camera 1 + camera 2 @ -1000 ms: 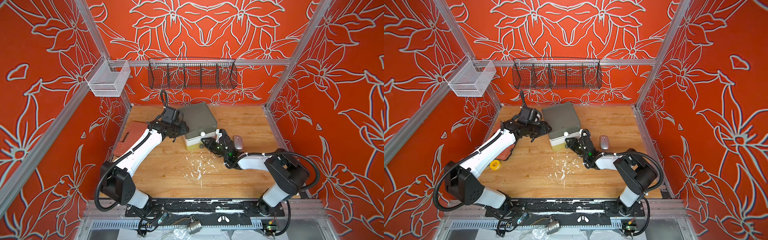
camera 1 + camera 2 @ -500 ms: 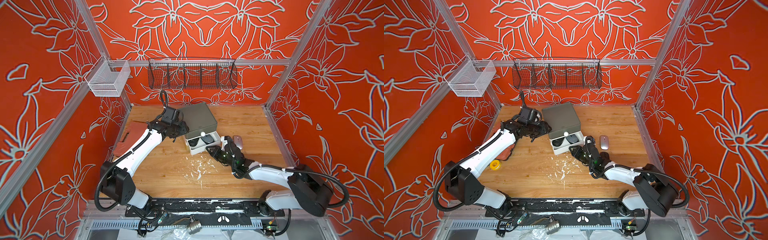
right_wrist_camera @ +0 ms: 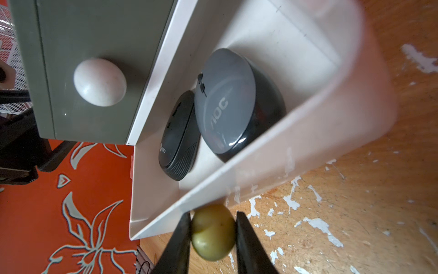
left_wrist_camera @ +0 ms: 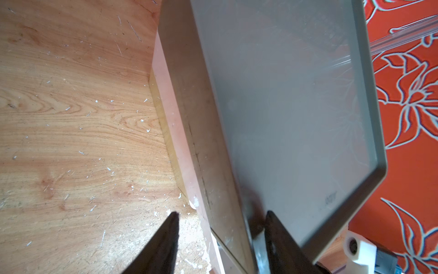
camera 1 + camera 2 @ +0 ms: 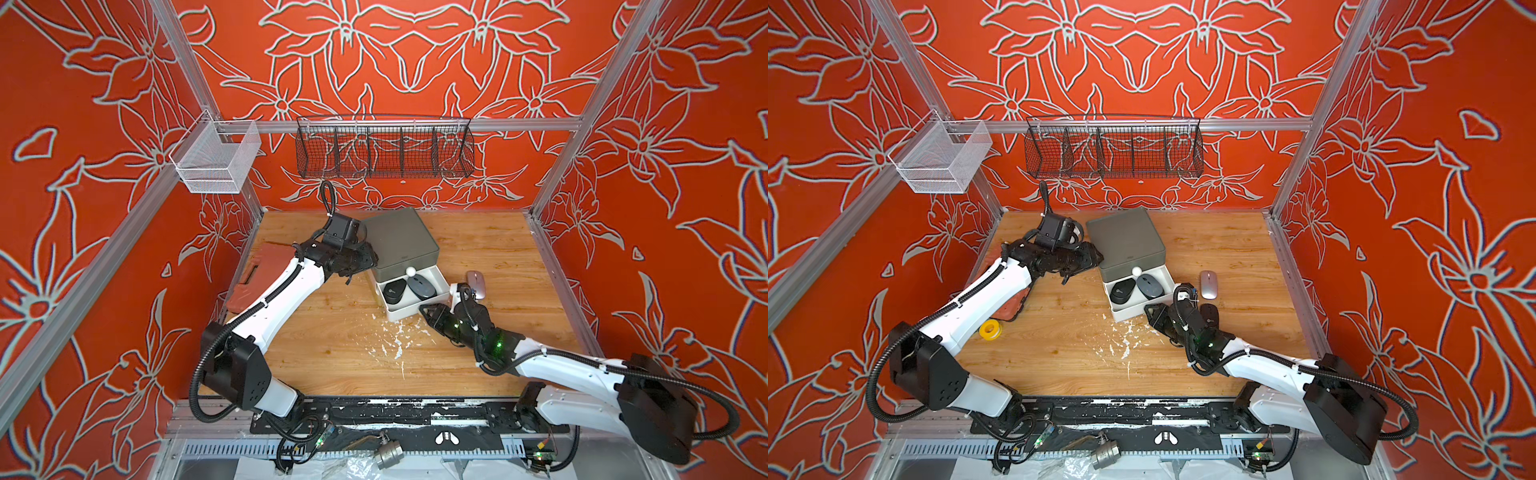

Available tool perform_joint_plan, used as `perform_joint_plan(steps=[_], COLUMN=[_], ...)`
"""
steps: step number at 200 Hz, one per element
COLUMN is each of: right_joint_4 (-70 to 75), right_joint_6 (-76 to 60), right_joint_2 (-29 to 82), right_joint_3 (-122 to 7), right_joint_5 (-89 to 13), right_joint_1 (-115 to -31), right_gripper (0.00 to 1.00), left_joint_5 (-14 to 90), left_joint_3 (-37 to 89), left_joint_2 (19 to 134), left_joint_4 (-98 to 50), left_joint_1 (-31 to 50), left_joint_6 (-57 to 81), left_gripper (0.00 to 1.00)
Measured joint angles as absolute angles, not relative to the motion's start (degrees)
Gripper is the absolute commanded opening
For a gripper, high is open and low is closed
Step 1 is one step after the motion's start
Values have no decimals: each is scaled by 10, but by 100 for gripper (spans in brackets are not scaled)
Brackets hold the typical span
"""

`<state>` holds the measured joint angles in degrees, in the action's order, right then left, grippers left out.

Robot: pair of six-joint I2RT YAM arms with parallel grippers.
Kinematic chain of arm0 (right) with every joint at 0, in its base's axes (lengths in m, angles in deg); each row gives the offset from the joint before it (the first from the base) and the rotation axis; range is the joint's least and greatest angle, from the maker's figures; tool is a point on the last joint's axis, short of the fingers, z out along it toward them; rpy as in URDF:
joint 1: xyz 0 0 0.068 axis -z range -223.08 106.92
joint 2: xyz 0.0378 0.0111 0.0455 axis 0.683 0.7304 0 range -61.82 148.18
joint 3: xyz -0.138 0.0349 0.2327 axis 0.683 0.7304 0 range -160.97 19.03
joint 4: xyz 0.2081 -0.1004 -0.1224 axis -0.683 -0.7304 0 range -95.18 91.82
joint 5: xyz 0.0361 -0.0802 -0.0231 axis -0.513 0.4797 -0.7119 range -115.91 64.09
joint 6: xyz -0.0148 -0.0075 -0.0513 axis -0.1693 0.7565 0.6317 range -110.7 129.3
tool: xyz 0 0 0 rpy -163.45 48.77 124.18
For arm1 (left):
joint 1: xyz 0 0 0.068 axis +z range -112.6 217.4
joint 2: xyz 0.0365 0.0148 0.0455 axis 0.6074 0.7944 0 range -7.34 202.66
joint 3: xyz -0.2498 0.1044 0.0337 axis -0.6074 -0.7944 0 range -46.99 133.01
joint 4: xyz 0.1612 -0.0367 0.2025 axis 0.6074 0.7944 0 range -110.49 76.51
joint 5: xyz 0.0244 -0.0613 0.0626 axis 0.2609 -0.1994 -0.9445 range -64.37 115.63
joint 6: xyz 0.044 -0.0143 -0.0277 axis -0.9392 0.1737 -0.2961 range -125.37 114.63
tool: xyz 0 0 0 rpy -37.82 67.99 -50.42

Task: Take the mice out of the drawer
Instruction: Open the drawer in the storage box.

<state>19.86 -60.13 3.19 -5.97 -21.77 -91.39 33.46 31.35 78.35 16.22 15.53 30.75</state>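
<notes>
Two in the drawer: I am seeing a black mouse (image 5: pixel 395 291) and a dark grey mouse (image 5: pixel 420 286) lying side by side in the white drawer (image 5: pixel 405 315), which is standing pulled out from the front of the grey cabinet (image 5: pixel 399 237).
One outside: a silver mouse (image 5: pixel 476 283) is lying on the wooden table (image 5: pixel 332 353), just beside the open drawer and off the cabinet's front corner.
Right gripper: the right gripper (image 3: pixel 213 214) is sitting in front of the cabinet at the drawer's front wall, and its jaws are pinching the olive-green knob (image 3: pixel 213 234) between them.
Left gripper: the left gripper (image 4: pixel 222 213) is resting at the side of the cabinet away from the silver mouse. Its jaws are standing partly apart and straddling the cabinet's top edge. One finger (image 4: pixel 166 242) is hanging beside the wall with a gap showing, and the other is lying over the top. I am not managing to tell whether they are pressing on it.
Upper drawer: the upper drawer (image 3: pixel 99 30) is sitting closed in the cabinet above the open one, with its white knob (image 3: pixel 99 81) showing.
Table surface: white flecks (image 5: pixel 395 345) are lying scattered on the wood in front of the cabinet.
</notes>
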Motion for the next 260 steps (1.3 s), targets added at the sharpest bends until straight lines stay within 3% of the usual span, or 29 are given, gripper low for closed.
perform_joint_plan(steps=[113, 148, 196, 226, 260], right_joint_4=[108, 74, -3, -81, -174], right_joint_6=[-620, -621, -611, -587, -517], right_joint_2=[-31, -47, -68, -78, -68], right_joint_3=[-56, -56, -68, -132, -245], right_joint_5=[-136, -104, -66, -26, 9], right_joint_1=[-997, -1021, -1043, -1068, -1075], right_gripper=[16, 34, 48, 54, 68], left_joint_5=[335, 334, 334, 334, 335], left_joint_3=[321, 321, 330, 333, 333], left_joint_2=[798, 798, 799, 796, 770], left_joint_4=[151, 150, 158, 165, 177], left_joint_1=[155, 155, 155, 155, 155], left_joint_6=[320, 320, 320, 319, 314], left_gripper=[56, 56, 58, 61, 66])
